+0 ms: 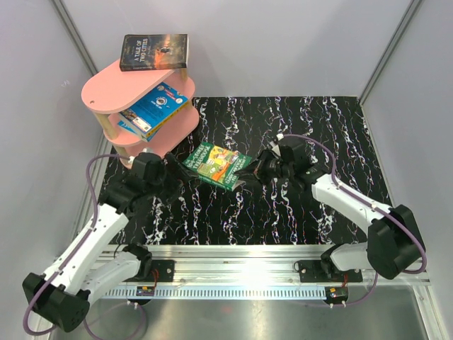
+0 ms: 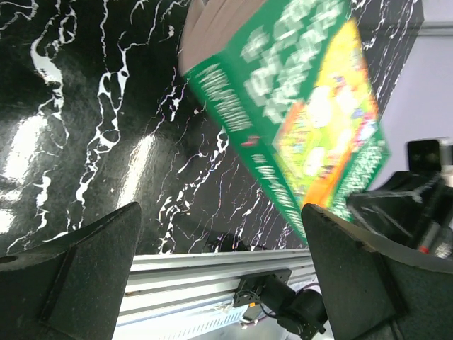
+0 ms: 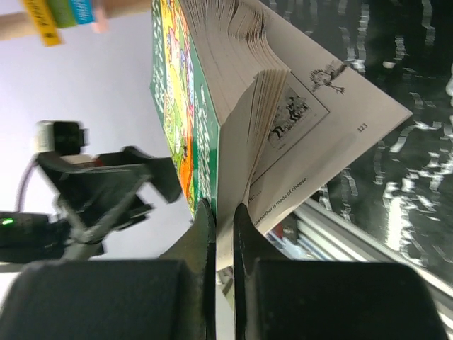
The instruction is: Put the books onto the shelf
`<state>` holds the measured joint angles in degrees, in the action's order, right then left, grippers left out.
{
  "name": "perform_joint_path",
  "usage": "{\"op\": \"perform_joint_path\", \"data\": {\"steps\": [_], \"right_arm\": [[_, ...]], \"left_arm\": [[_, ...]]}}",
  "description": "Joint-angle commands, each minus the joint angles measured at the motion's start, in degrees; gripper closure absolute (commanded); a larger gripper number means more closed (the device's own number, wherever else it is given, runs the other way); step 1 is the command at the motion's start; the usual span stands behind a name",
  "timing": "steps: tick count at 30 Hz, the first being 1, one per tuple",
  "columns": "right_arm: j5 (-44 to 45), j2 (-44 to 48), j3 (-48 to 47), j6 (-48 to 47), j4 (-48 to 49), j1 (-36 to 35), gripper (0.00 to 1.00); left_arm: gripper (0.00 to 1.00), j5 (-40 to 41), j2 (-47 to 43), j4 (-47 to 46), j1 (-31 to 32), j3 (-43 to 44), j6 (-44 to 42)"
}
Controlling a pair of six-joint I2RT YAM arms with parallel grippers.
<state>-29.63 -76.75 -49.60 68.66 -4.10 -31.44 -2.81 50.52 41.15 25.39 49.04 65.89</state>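
A green cartoon-cover book [image 1: 216, 164] hangs over the middle of the mat, my right gripper [image 1: 248, 173] shut on its right end. In the right wrist view the fingers [image 3: 224, 209] pinch the front cover and most pages of this book [image 3: 177, 106], while the last pages splay loose to the right. My left gripper [image 1: 178, 172] is open beside the book's left end; in its own view the book [image 2: 304, 120] sits up and to the right of the wide-apart jaws [image 2: 219, 269]. The pink shelf [image 1: 106, 92] carries a dark book [image 1: 154, 52] on top and a blue book [image 1: 156, 106] on the middle board.
A black marbled mat [image 1: 304, 142] covers the table. An aluminium rail [image 1: 241, 258] with the arm bases runs along the near edge. Grey walls close in the left, back and right sides. The shelf stands in the far left corner.
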Motion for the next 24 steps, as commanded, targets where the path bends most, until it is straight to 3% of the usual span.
{"op": "perform_joint_path", "data": {"steps": [1, 5, 13, 24], "right_arm": [[-2.5, 3.2, -5.4, 6.1, 11.3, -1.0, 1.00], [-5.2, 3.1, -7.6, 9.6, 14.8, -1.8, 1.00], [-6.0, 6.5, -9.1, 9.0, 10.6, -3.5, 1.00], [-1.1, 9.1, -5.1, 11.0, 10.3, -3.4, 1.00]], "left_arm": [[0.01, -1.9, 2.2, -4.5, 0.6, 2.4, 0.1], [0.01, -0.7, 5.4, -6.2, 1.2, 5.0, 0.3], [0.01, 7.1, 6.0, -7.5, 1.2, 14.2, 0.6], [0.01, 4.2, -0.1, -4.9, 1.1, 18.4, 3.3]]}}
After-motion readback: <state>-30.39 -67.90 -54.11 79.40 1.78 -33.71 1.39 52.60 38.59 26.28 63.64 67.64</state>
